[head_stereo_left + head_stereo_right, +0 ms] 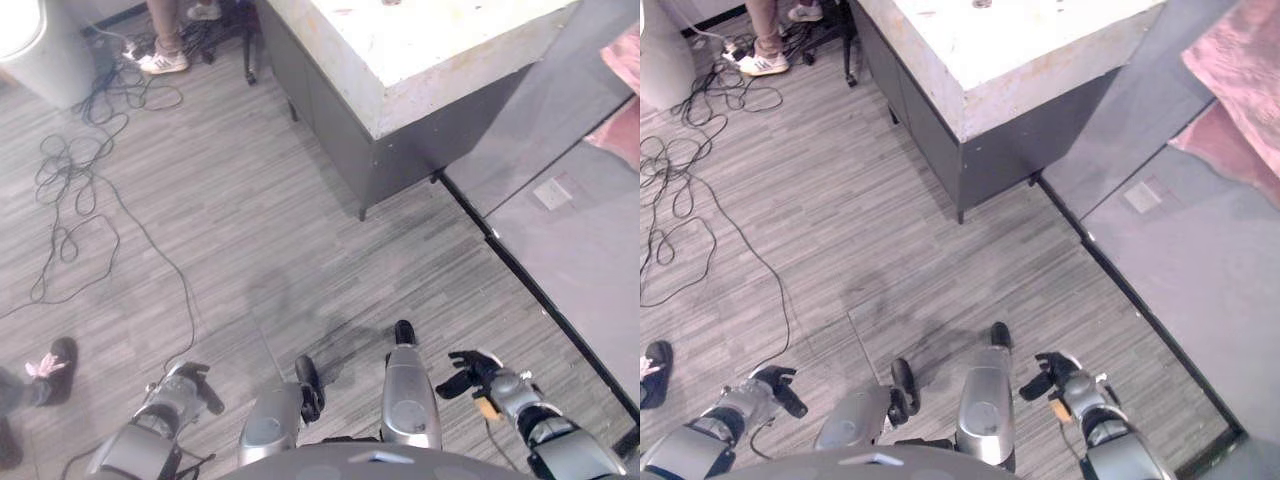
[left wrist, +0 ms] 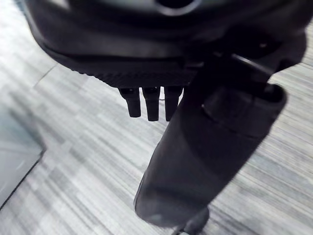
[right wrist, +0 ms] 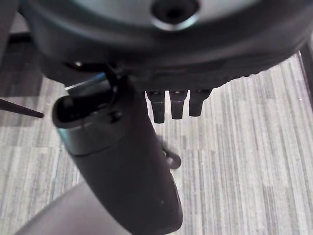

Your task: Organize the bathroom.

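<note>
Both hands are hanging low over the floor, left hand (image 1: 190,385) and right hand (image 1: 470,372), fingers loose, holding nothing. Far ahead of them, up the wall, a soft pink towel (image 1: 1240,90) is hanging; pinching its edge looks easiest.

Open wood-look floor (image 1: 260,230) ahead, wide lane btwn cabinet and cables. Vanity cabinet (image 1: 340,130) w/ pale stone counter (image 1: 420,50) blocks far right-centre, stands on thin legs. Grey wall (image 1: 570,260) w/ dark baseboard runs along right side, pink towel (image 1: 1240,90) hangs off it. Loose black cables (image 1: 70,200) sprawl over floor on left. Person's shoes (image 1: 165,62) far left by a pale bin (image 1: 50,50). Another foot (image 1: 52,365) near left, close to left hand (image 1: 190,385). Right hand (image 1: 478,372) sits near wall, fingers relaxed, nothing held.
</note>
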Robot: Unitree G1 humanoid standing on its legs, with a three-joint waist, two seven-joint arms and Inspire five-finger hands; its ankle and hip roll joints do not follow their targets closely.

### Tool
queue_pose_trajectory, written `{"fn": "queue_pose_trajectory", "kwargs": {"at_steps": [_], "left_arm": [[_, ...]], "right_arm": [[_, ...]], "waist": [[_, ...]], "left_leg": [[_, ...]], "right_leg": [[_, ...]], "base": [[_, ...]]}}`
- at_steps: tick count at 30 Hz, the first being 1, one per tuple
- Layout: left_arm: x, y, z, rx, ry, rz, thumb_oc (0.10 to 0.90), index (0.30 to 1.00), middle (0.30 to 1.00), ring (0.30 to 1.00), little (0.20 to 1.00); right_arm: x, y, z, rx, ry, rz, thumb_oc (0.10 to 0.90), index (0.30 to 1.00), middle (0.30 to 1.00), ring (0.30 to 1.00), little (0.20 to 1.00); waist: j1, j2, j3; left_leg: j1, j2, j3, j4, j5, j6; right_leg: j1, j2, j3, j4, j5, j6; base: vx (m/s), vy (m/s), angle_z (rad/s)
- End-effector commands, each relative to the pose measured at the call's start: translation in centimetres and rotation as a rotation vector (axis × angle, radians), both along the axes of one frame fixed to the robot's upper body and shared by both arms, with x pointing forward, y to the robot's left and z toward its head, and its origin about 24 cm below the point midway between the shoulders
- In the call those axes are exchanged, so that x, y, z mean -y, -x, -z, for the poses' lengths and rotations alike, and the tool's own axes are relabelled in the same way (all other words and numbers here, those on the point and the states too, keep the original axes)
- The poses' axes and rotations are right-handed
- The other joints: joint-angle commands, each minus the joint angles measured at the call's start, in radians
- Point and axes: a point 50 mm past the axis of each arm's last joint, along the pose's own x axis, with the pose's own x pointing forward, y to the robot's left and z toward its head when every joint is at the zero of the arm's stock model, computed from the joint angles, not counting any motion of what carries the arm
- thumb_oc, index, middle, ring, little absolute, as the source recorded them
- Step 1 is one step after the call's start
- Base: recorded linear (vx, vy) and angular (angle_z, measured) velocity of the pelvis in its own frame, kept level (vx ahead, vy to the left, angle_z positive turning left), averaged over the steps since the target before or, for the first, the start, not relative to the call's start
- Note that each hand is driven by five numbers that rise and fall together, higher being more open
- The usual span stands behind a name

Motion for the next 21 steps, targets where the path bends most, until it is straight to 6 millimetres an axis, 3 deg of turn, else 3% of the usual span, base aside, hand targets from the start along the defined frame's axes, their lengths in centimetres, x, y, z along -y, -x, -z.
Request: {"fn": "queue_pose_trajectory", "kwargs": {"at_steps": [1, 5, 6, 12, 15, 16, 17, 18, 20, 21], "left_arm": [[-3.1, -0.1, -1.5, 0.053, -0.074, -0.068, 0.8, 0.9, 0.9, 0.9, 0.9], [-2.5, 0.0, -1.1, 0.056, -0.075, -0.08, 0.8, 0.9, 0.9, 0.9, 0.9], [-1.7, -0.1, -0.8, 0.049, -0.054, -0.06, 0.8, 0.9, 0.9, 0.9, 0.9], [-0.2, -0.5, -0.4, 0.051, -0.025, -0.011, 0.8, 0.9, 0.9, 0.9, 0.9], [0.1, 0.3, 0.1, 0.054, -0.009, -0.067, 0.8, 0.9, 0.9, 0.9, 0.9], [0.0, 0.6, 0.2, 0.059, -0.004, -0.1, 0.8, 0.9, 0.9, 0.9, 0.9], [-0.1, 0.8, 0.3, 0.06, -0.009, -0.123, 0.8, 0.9, 0.9, 0.9, 0.9], [-0.2, 1.1, 0.4, 0.057, -0.01, -0.155, 0.8, 0.9, 0.9, 0.9, 0.9], [-0.3, 1.4, 0.5, 0.047, -0.011, -0.176, 0.8, 0.9, 0.9, 0.9, 0.9], [-0.5, 1.8, 0.6, 0.037, -0.015, -0.187, 0.8, 0.9, 0.9, 0.9, 0.9]], "right_arm": [[1.4, 0.6, -0.4, -0.015, 0.051, -0.016, 0.8, 0.9, 0.9, 0.9, 0.9], [1.1, 1.1, 0.1, -0.028, 0.038, -0.027, 0.8, 0.9, 0.9, 0.9, 0.9], [0.8, 1.9, 0.6, -0.048, 0.022, -0.024, 0.8, 0.9, 0.9, 0.9, 0.9], [0.9, 2.7, 1.0, -0.063, 0.007, -0.006, 0.8, 0.9, 0.9, 0.9, 0.9], [1.1, 3.1, 1.2, -0.068, 0.002, 0.008, 0.8, 0.9, 0.9, 0.9, 0.9], [0.9, 3.1, 1.2, -0.067, -0.003, 0.008, 0.8, 0.9, 0.9, 0.9, 0.9], [0.7, 3.0, 1.2, -0.066, -0.002, -0.002, 0.8, 0.9, 0.9, 0.9, 0.9], [0.5, 2.8, 1.2, -0.064, 0.002, -0.014, 0.8, 0.9, 0.9, 0.9, 0.9], [0.4, 2.6, 1.2, -0.057, 0.002, -0.012, 0.8, 0.9, 0.9, 0.9, 0.9], [0.2, 2.4, 1.2, -0.047, -0.001, -0.006, 0.8, 0.9, 0.9, 0.9, 0.9]], "waist": [[-0.042, -0.05, 0.017], [-0.057, -0.048, -0.002], [-0.062, -0.04, -0.023], [-0.079, -0.029, -0.036], [-0.086, -0.015, -0.052], [-0.082, -0.032, -0.059], [-0.073, -0.052, -0.055], [-0.057, -0.069, -0.043], [-0.043, -0.074, -0.033], [-0.032, -0.075, -0.024]], "left_leg": [[0.058, -0.055, -0.005, 0.059, -0.077, -0.013], [0.043, -0.051, -0.01, 0.097, -0.061, -0.026], [0.014, -0.047, -0.049, 0.152, -0.003, -0.048], [0.023, -0.039, -0.076, 0.183, 0.002, -0.064], [0.042, -0.016, -0.113, 0.348, 0.102, -0.118], [-0.012, -0.009, -0.151, 0.524, 0.18, -0.138], [-0.097, -0.014, -0.176, 0.669, 0.188, -0.129], [-0.19, -0.017, -0.196, 0.724, 0.17, -0.105], [-0.239, -0.003, -0.207, 0.689, 0.151, -0.088], [-0.245, 0.022, -0.206, 0.59, 0.147, -0.079]], "right_leg": [[-0.014, -0.001, -0.102, -0.145, 0.09, 0.002], [0.062, 0.049, -0.049, -0.16, 0.026, -0.036], [0.084, 0.07, -0.032, -0.147, 0.003, -0.061], [0.092, 0.079, -0.019, -0.14, -0.011, -0.077], [0.119, 0.095, -0.018, -0.148, -0.036, -0.115], [0.131, 0.09, -0.014, -0.156, -0.034, -0.135], [0.139, 0.082, -0.004, -0.155, -0.033, -0.147], [0.15, 0.08, 0.008, -0.146, -0.035, -0.152], [0.158, 0.087, 0.017, -0.138, -0.041, -0.153], [0.168, 0.095, 0.026, -0.131, -0.054, -0.149]], "base": [[0.25, 0.047, 0.75], [0.23, -0.062, -0.15], [0.24, -0.073, 0.19], [0.17, -0.035, 0.23], [0.13, -0.054, 0.04], [0.07, -0.075, 0.07], [0.09, -0.047, 0.09], [0.06, -0.003, 0.04], [0.11, 0.075, -0.1], [0.26, 0.254, -0.85]]}}
